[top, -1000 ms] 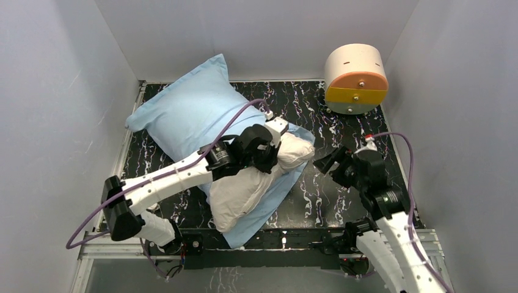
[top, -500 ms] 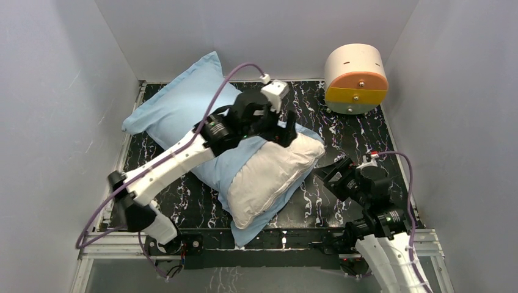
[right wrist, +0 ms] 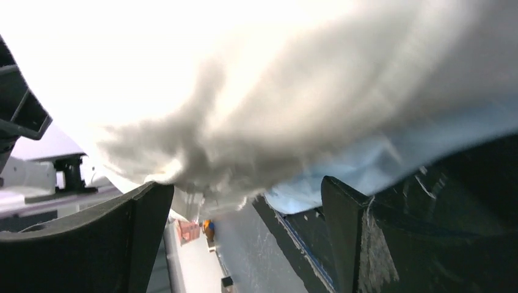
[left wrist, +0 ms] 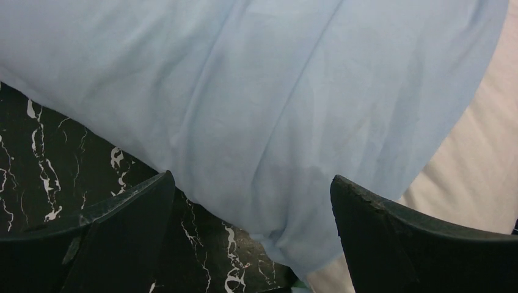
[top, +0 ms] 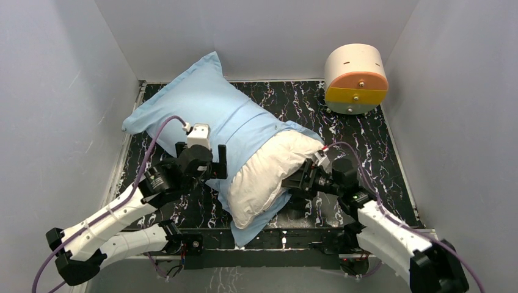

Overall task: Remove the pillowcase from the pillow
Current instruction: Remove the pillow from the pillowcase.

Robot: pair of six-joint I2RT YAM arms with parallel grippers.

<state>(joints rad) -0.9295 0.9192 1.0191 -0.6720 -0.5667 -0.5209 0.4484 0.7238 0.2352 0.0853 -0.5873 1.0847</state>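
pillowcase [left wrist: 244, 122] before spread left jaws, pillow [right wrist: 244, 91] before spread right jaws, nothing grasped

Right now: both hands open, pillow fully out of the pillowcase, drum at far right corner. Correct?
Not fully out. Top view: the pillow is only partly out, its far part inside the pillowcase. Left hand and right hand open, drum at far right corner: yes.
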